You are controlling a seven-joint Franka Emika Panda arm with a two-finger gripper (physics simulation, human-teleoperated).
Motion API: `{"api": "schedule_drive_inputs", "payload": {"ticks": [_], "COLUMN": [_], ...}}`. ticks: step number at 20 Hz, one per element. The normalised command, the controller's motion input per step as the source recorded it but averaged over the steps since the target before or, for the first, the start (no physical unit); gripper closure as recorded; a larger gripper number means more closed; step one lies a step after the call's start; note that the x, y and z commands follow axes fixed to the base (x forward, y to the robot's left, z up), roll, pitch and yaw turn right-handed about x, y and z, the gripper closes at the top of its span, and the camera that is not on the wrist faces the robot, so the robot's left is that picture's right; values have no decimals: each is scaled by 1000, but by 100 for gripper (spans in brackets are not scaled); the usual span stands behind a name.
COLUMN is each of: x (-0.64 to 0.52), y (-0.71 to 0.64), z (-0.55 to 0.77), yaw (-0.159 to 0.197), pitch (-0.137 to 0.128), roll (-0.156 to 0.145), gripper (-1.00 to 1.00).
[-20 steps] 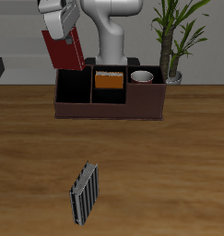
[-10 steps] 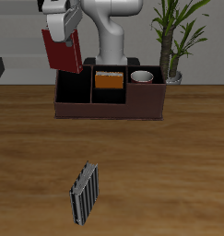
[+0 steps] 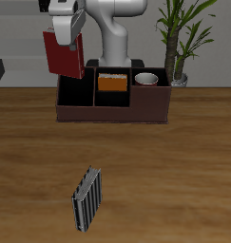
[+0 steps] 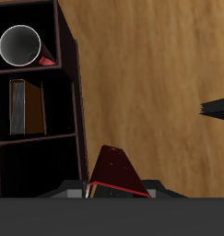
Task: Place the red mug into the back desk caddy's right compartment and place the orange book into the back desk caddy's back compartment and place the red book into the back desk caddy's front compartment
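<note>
The end effector (image 3: pixel 63 28) is closed on the red book (image 3: pixel 65 56), pinching its upper edge; the book hangs tilted in the air, above and just in front of one end of the back desk caddy (image 3: pixel 113 108), clear of its walls. The caddy rests on the wooden surface (image 3: pixel 174 180) toward the back, with three sections visible. The orange book (image 3: pixel 111 83) stands upright in the middle section. The red mug (image 3: pixel 146 80) sits in the end section nearest the potted plant (image 3: pixel 180 38), its white interior facing up. The remaining end section (image 3: pixel 75 91), below the suspended book, appears dark and unoccupied, though its floor is hard to resolve in the exterior view. In the wrist view the red book (image 4: pixel 115 172) projects from between the fingers as a dark red wedge, positioned beside the caddy wall (image 4: pixel 78 111); the mug (image 4: pixel 20 46) and the orange book (image 4: pixel 27 107) are visible inside their sections. A grey-and-black striped book (image 3: pixel 86 199) stands on edge near the front of the surface, well apart from the caddy.
</note>
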Motion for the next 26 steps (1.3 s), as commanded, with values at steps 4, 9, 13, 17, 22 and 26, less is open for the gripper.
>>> {"api": "schedule_drive_inputs", "payload": {"ticks": [4,9,13,17,22,26], "x": [122,93,151,127,125,106], "y": [161,61,49,117,162,362], "z": [7,-4,-122,-85,-15,-48], "yaw": [38,17,-5,22,-9,6], "pitch": [-7,-5,35,5,3,5], "roll": [3,9,13,35,16,71], "gripper": [100,100,100,100,100,100]}}
